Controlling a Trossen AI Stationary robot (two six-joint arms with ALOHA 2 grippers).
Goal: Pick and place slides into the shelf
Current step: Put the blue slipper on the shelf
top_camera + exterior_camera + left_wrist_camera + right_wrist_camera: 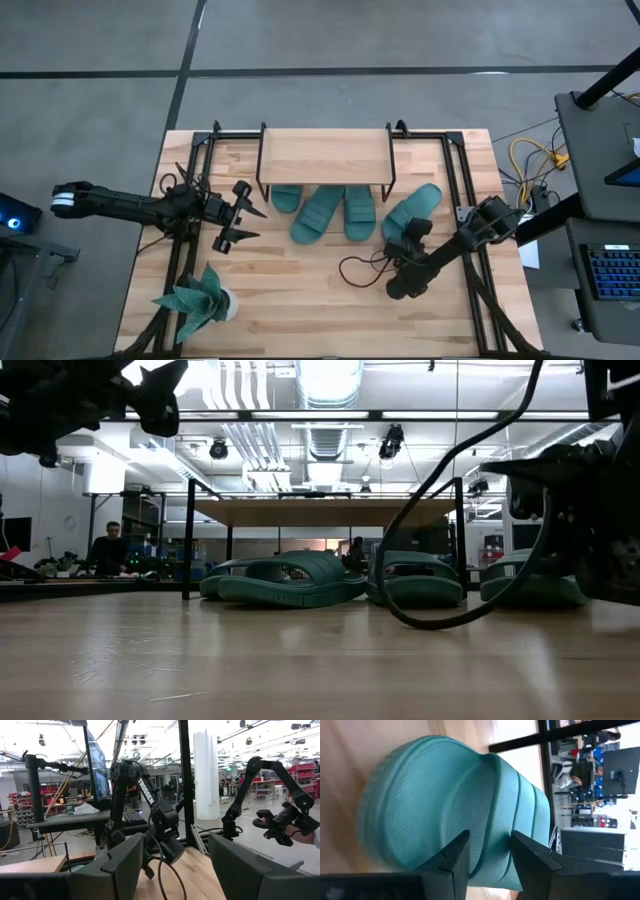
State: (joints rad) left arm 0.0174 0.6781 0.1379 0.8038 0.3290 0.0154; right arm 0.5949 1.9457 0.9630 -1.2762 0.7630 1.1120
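Note:
The shelf (325, 157) stands at the table's far middle on its black wire legs, and its plank top (320, 512) shows in the low view. Three teal slides (285, 197) (318, 213) (359, 210) lie flat on their soles, partly under it. Right of them on the table lies another slide (413, 212). My right gripper (408, 243) is open at this slide's near end, slanting down, its fingers over the ribbed strap (520, 795). Over the table's left side, my left gripper (260, 224) waits open with nothing between its fingers. My right gripper has its open fingers (455, 855) slanting down over the slide where the strap's edge (492, 815) meets the footbed. Whether a finger touches the slide, I cannot tell. The slide lies flat on the table.
A teal leafy plant in a white pot (200, 300) stands near the front left corner. A black cable (360, 270) loops on the table beside my right arm. Black frames (180, 250) (480, 270) run along both sides. A person (108, 550) is in the room behind.

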